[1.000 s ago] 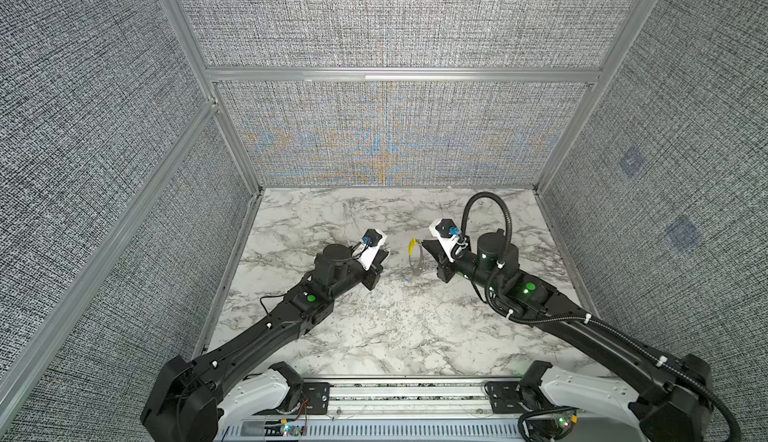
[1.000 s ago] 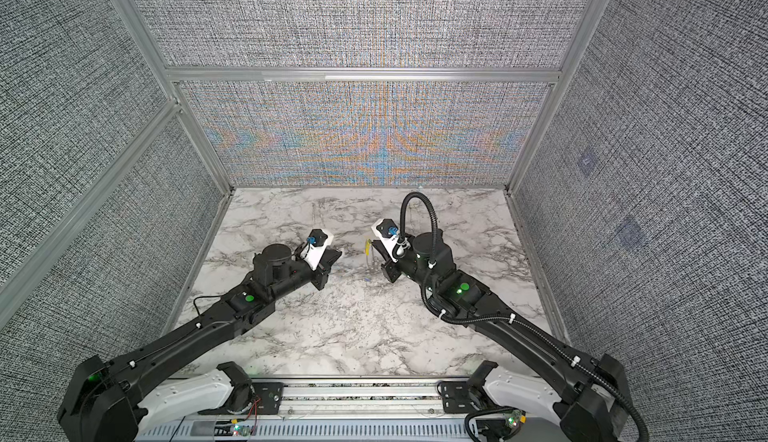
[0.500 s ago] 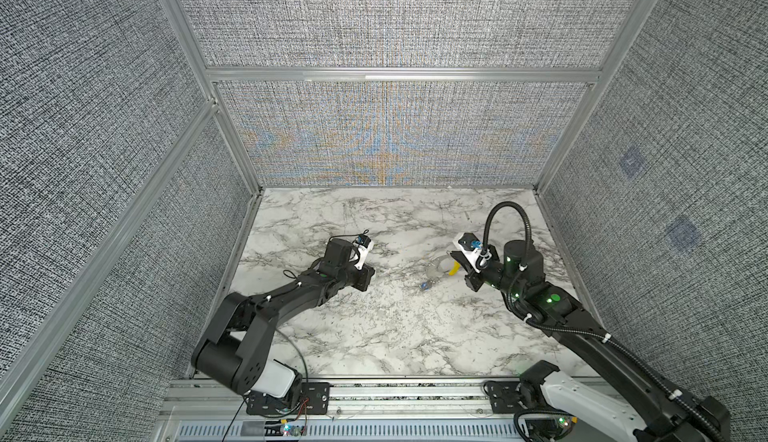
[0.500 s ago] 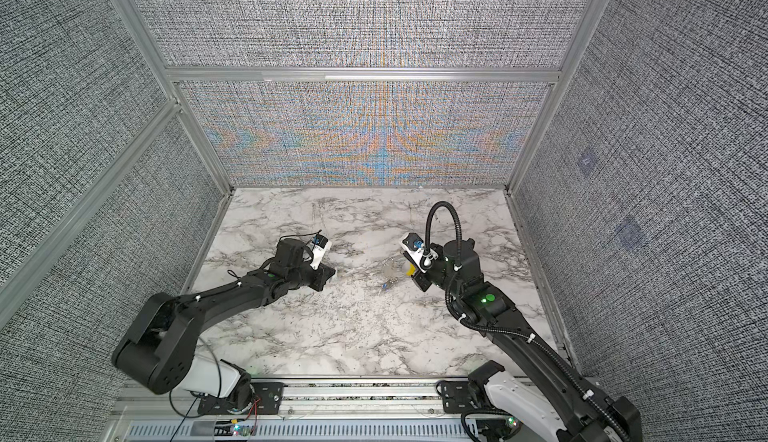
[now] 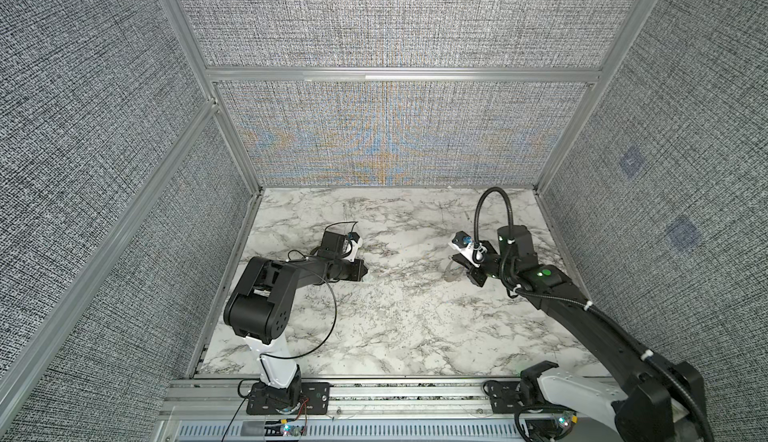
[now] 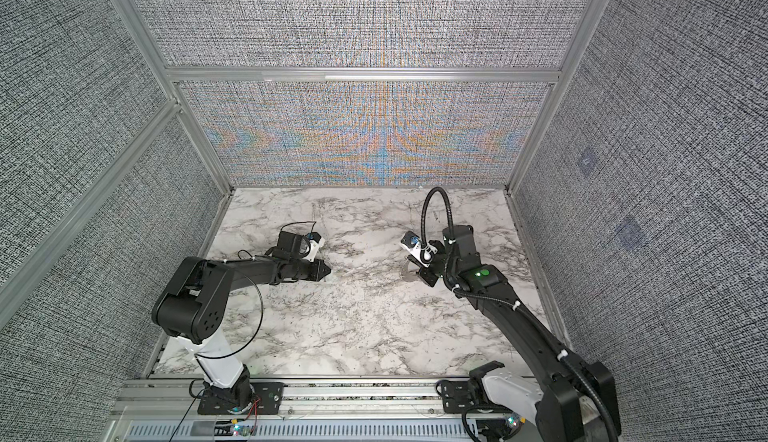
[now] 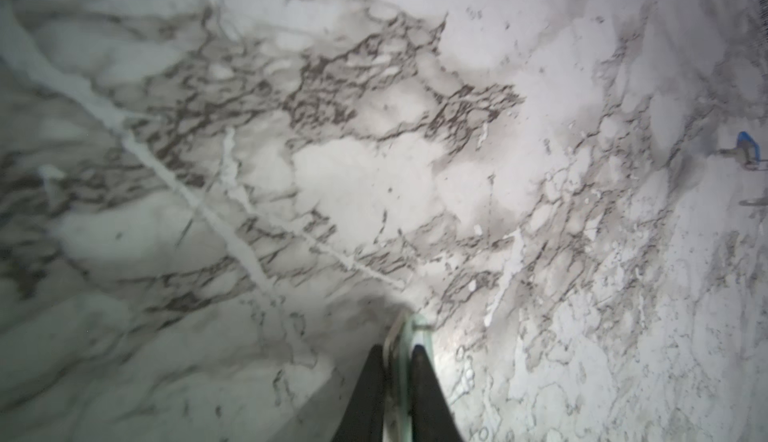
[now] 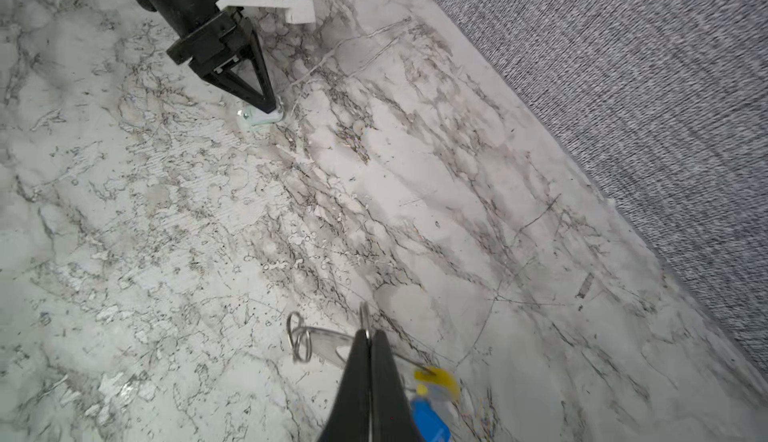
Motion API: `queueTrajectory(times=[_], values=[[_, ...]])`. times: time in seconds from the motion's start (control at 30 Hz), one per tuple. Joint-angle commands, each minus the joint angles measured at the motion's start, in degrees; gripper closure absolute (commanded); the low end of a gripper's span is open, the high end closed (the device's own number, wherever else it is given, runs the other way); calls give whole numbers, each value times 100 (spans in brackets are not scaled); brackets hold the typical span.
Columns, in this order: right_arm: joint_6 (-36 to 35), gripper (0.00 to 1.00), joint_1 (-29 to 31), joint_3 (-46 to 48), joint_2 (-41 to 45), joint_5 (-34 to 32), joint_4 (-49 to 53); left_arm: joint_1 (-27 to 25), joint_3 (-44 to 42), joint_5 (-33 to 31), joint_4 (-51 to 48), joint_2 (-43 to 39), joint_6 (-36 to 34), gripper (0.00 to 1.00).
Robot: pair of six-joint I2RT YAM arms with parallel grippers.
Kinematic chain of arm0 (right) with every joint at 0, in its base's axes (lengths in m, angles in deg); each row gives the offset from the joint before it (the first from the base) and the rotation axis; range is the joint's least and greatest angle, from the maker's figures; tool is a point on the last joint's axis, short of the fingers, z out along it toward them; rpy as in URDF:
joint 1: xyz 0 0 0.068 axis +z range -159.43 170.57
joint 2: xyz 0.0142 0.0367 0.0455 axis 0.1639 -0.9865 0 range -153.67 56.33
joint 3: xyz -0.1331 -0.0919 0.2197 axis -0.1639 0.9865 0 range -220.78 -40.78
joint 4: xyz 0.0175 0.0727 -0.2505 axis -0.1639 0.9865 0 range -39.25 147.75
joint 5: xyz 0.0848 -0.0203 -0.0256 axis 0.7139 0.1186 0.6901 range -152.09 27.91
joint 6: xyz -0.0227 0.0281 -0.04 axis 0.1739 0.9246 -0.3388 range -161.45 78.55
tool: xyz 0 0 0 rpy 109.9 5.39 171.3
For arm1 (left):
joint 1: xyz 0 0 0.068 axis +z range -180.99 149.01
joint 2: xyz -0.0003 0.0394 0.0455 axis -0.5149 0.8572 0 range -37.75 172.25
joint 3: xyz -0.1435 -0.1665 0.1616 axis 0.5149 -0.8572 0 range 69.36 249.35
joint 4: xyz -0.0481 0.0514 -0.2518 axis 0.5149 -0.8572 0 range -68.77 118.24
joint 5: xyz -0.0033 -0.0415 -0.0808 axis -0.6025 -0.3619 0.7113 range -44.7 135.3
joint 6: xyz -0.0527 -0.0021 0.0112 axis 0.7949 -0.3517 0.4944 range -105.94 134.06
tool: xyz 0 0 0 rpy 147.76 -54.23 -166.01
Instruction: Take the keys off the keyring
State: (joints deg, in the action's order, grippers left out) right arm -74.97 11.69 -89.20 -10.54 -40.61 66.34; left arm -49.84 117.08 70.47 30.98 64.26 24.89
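Right gripper (image 8: 368, 336): jaws closed tight on the wire of the large thin grey hoop keyring (image 8: 436, 377), pinching it away from its yellow curved sleeve. The keyring is held low over the white, grey-veined marble surface (image 5: 395, 315), on the right side in both top views. Small blue-headed metal key (image 8: 430, 421) is just beside the yellow sleeve, partly hidden behind a jaw; cannot tell if it is threaded on. A pair of small split rings (image 8: 301, 342) sits on the wire on the other side of the jaws.

Left gripper (image 7: 399, 350): jaws narrow, a slim gap between them, tips down at the surface. Small pale silvery-white key (image 8: 259, 117) lies at those tips and shows between the jaws in the left wrist view; cannot tell whether they pinch it. This key is off the keyring and well apart from it, left of centre.

In a top view the two grippers (image 5: 363, 269) (image 5: 455, 258) are well apart; the keys are too small to make out there.
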Motion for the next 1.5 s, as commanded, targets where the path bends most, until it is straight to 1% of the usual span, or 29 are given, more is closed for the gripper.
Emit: queueTrajectory(times=[0.0,0.03,0.07,0.1,0.2,0.4,0.5,0.57,0.7,0.8,0.87,0.93,0.97,1.03,1.07,1.17,1.27,1.37,1.47], values=[[-85,100,151,-128,-342,295,-287,31,-141,-575,-398,-186,125,64],[-81,100,209,-160,-449,305,-337,44,-162,-636,-389,-290,130,59],[-73,100,278,-226,-607,304,-389,39,-190,-708,-378,-425,121,51],[-75,100,346,-299,-784,303,-424,54,-208,-806,-388,-581,120,47],[-228,100,592,-737,-1343,262,-381,52,-210,-1096,-475,-1084,114,42],[-466,100,1096,-1654,-2569,338,-98,57,-258,-1478,-775,-2117,26,40],[-496,100,1342,-2090,-3073,348,-37,63,-281,-1592,-936,-2470,-23,40],[-452,100,1470,-2336,-3389,349,-44,66,-315,-1653,-1006,-2628,-70,40],[-533,100,1772,-2976,-4088,388,410,66,-349,-1732,-1213,-2817,-121,40],[-658,100,1942,-3177,-4345,493,732,68,-361,-1740,-1309,-2989,-125,40],[-669,100,2021,-3170,-4401,481,796,66,-361,-1710,-1349,-3064,-168,40],[-581,91,2085,-3101,-4399,503,706,66,-365,-1663,-1351,-3101,-225,40],[-462,89,2118,-3050,-4389,508,585,67,-361,-1563,-1312,-3106,-259,40],[-327,82,2128,-2993,-4383,593,481,72,-343,-1255,-1237,-3092,-457,40],[-286,76,2131,-2980,-4355,570,494,66,-329,-1079,-1208,-3072,-573,40],[-199,69,2124,-2915,-4171,391,548,67,-257,-835,-1201,-3017,-604,40],[-234,60,2078,-2819,-3829,292,704,58,-219,-533,-1161,-2982,-794,40],[-336,59,1841,-2489,-3432,68,694,44,-185,-183,-1052,-2933,-983,40],[-387,60,1405,-2179,-3156,-31,720,-38,-172,149,-832,-2839,-1145,42]])
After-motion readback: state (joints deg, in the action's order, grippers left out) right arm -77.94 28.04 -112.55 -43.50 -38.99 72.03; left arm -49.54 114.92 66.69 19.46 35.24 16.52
